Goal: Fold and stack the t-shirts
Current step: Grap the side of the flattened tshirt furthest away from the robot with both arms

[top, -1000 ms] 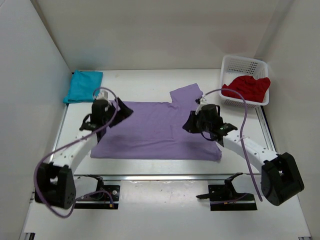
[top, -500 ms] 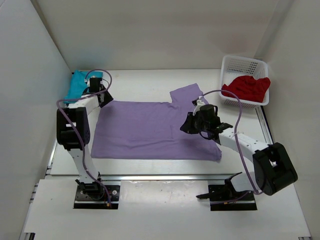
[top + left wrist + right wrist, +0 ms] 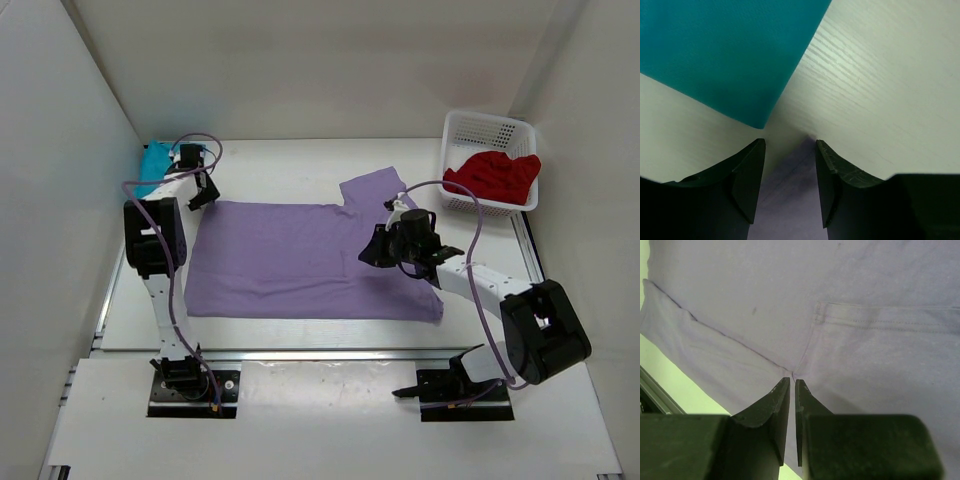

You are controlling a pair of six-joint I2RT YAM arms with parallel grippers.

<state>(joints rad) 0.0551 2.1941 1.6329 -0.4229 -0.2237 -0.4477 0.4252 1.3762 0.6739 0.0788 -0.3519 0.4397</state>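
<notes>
Lavender t-shirt (image 3: pixel 290 260) flat at tabletop (image 3: pixel 290 165) centre, long axis left-right. Right jaws shut and empty above its right part. Left jaws apart, straddling its far-left corner, just beside folded teal t-shirt (image 3: pixel 715 50). Left likely just closes.

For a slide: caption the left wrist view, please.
The open left hand frames a corner of the lavender shirt, with the teal shirt just beyond on the pale table.

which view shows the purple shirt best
Top external: the whole purple shirt lies spread out on the table there. Left wrist catches only one corner of it; right wrist shows only a close patch with seams.
</notes>
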